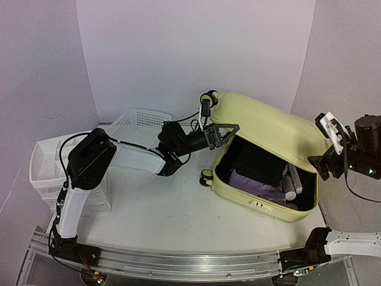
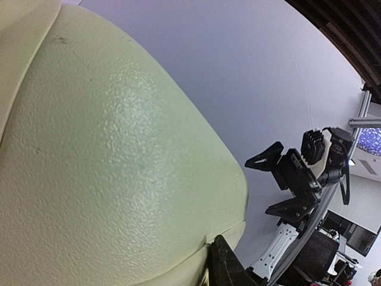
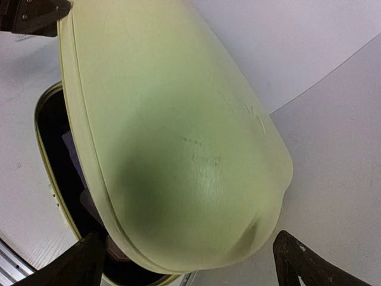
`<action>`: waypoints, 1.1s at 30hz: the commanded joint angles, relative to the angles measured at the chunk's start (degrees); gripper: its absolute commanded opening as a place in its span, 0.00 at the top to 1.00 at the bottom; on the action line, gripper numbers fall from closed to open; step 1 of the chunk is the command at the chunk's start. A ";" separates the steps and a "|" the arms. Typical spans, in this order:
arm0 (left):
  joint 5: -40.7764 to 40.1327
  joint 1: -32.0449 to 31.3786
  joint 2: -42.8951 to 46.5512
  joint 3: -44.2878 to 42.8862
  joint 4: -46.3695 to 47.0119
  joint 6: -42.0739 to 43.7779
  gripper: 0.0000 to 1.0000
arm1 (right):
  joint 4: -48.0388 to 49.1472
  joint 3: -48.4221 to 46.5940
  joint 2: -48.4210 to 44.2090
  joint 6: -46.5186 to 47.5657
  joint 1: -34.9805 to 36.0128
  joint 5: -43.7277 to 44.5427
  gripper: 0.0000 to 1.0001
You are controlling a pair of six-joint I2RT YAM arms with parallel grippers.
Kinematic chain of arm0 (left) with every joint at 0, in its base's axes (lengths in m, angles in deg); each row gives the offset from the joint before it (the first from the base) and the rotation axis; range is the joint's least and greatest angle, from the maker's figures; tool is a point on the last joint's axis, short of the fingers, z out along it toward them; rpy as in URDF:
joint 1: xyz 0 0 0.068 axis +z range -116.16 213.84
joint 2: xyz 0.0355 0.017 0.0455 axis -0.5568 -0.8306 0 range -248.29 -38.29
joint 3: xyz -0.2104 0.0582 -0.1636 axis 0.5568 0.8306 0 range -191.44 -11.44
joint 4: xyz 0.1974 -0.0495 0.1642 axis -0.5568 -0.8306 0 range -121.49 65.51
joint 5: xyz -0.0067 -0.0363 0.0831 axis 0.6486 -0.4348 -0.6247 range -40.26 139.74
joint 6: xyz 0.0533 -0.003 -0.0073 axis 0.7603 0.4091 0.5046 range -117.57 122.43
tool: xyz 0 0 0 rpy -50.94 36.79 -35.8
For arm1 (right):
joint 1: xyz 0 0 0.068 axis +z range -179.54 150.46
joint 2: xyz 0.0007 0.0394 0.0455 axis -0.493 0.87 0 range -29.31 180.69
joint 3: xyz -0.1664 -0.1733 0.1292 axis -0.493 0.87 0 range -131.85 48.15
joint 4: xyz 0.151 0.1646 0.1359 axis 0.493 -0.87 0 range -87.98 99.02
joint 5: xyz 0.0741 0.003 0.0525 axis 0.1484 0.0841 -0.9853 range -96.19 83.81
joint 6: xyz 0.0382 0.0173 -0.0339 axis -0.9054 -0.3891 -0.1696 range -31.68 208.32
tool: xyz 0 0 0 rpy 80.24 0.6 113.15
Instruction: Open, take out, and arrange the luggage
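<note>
Luggage (image 1: 268,128) sits on the table (image 1: 161,220), right of centre, with its lid tilted up and the shell ajar toward the arms. Left end effector (image 1: 235,128) is at the lid's front-left rim, fingers converged and pinched on that rim. The left wrist view is mostly lid shell (image 2: 119,167), with one finger (image 2: 223,268) under the rim. Right end effector (image 1: 318,143) is spread wide, just off the luggage's right end, gripping nothing. In the right wrist view its fingers (image 3: 303,265) flank the lid (image 3: 178,131) without touching. Inside are black lining, purple fabric (image 1: 256,182) and a white cylinder (image 1: 290,185). White mesh basket (image 1: 140,122) and drawer organizer (image 1: 47,164) sit to the left, apart from the luggage.
</note>
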 commanded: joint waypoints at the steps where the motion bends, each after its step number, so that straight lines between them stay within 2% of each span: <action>1: -8.63 3.25 1.72 -7.42 4.98 1.21 0.76 | -1.54 0.54 -2.26 3.83 0.07 2.83 0.02; 5: -11.03 4.37 1.24 -10.11 3.32 1.19 0.82 | -1.12 2.27 -1.95 9.54 0.03 7.19 0.02; 12: -13.21 5.22 -0.25 -15.64 -0.33 0.43 0.92 | 5.58 5.20 1.58 18.59 0.06 13.96 0.02; 16: -14.63 5.63 -1.18 -18.80 -1.84 0.37 0.94 | 13.77 8.80 1.55 26.17 0.09 16.75 0.02; 21: -15.49 5.95 -1.73 -20.94 -2.33 -0.62 0.95 | 34.46 14.97 0.34 39.86 0.09 21.15 0.02; 25: -14.97 6.03 -1.33 -20.88 -2.67 -0.69 0.95 | 37.19 10.94 3.89 41.08 0.07 20.83 0.03; 29: -13.90 6.30 0.27 -17.25 -2.92 -1.21 0.95 | 37.95 6.37 9.36 43.22 0.06 19.92 0.23; 33: -12.80 6.70 2.67 -11.98 -2.88 -1.26 0.92 | 37.97 3.39 14.79 45.48 0.05 21.99 0.56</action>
